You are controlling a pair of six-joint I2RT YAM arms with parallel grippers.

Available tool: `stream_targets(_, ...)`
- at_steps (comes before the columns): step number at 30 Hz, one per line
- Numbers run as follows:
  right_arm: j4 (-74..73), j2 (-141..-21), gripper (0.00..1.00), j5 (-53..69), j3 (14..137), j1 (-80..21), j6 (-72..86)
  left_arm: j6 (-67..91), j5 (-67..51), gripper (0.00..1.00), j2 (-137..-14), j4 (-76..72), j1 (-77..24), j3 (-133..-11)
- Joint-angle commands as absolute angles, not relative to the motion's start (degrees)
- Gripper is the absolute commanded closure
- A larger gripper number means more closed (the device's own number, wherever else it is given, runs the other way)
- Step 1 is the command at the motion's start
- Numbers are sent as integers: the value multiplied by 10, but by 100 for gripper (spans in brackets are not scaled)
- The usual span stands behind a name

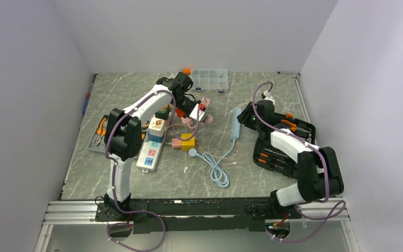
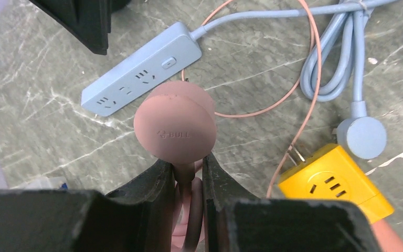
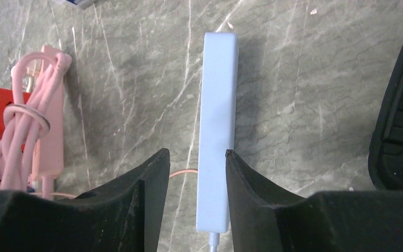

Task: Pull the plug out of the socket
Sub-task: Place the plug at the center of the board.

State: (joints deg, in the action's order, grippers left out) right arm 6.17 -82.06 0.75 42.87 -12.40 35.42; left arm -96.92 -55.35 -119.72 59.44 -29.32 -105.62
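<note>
The round, dusty-pink plastic plug [image 2: 175, 126] hangs above the grey marbled table [image 1: 273, 178], the left gripper [image 2: 188, 167] pinching the neck just below its disc, fingers closed tight on it. In the overhead view it sits well apart from the long white power strip with pastel blue, green and pink outlet faces [image 1: 149, 155], which lies under the left forearm with other adapters seated in it.

Beyond the plug in the left wrist view is a slim light-blue power strip [image 2: 136, 79], and the plug looks clear of its outlets. The right gripper [image 3: 197, 153] hovers above the table beside the middle of that strip. Its jaws are parted, so it is not clamped. A thin salmon cord [image 2: 315, 68] loops across the table towards a yellow cube socket [image 2: 336, 181].

The pull itself appears finished. What remains calls for carrying the plug to bare table, lowering it and opening the fingers without dragging the salmon cord.
</note>
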Motion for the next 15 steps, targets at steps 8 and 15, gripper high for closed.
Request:
stream_targets(8,78,-819,55,15,420,-121,356,-985,-517,100,-1209,524,-302,-1086)
stream_targets(15,73,-837,55,17,421,-121,360,-951,-475,100,-1236,484,-305,-1098)
